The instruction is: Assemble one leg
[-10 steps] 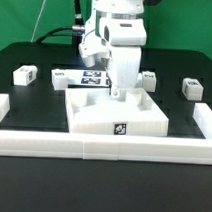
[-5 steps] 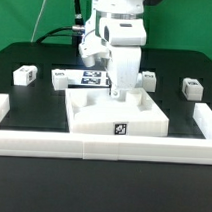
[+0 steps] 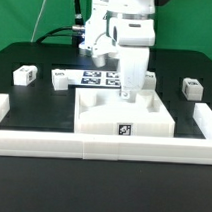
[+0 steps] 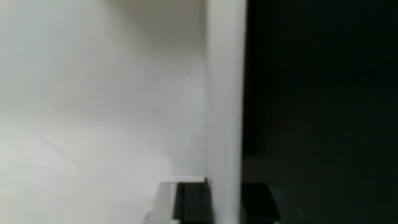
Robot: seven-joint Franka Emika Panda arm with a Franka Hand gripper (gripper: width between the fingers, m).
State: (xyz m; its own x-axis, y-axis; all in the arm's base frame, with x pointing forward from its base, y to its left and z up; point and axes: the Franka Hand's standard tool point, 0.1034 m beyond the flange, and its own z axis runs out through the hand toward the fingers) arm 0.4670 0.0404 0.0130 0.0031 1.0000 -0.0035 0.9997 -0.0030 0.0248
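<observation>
My gripper (image 3: 128, 94) stands low over the back edge of the large flat white panel (image 3: 102, 116), right of its middle. In the wrist view the gripper (image 4: 228, 204) has its two dark fingers (image 4: 192, 206) either side of the panel's thin edge (image 4: 224, 100), shut on it. Three legs, small white tagged pegs, lie loose on the black table: one at the far left (image 3: 25, 75), one left of the panel (image 3: 61, 80), one at the far right (image 3: 191, 89). A fourth leg (image 3: 150, 78) shows partly behind the gripper.
The marker board (image 3: 94, 75) lies behind the panel. Long white border rails run along the front (image 3: 102, 146), the exterior view's left (image 3: 1, 107) and right (image 3: 207, 118). The wrist view shows black table (image 4: 329, 100) beside the panel.
My gripper has moved toward the exterior view's right, and the white panel has slid that way with it. The loose legs have not moved.
</observation>
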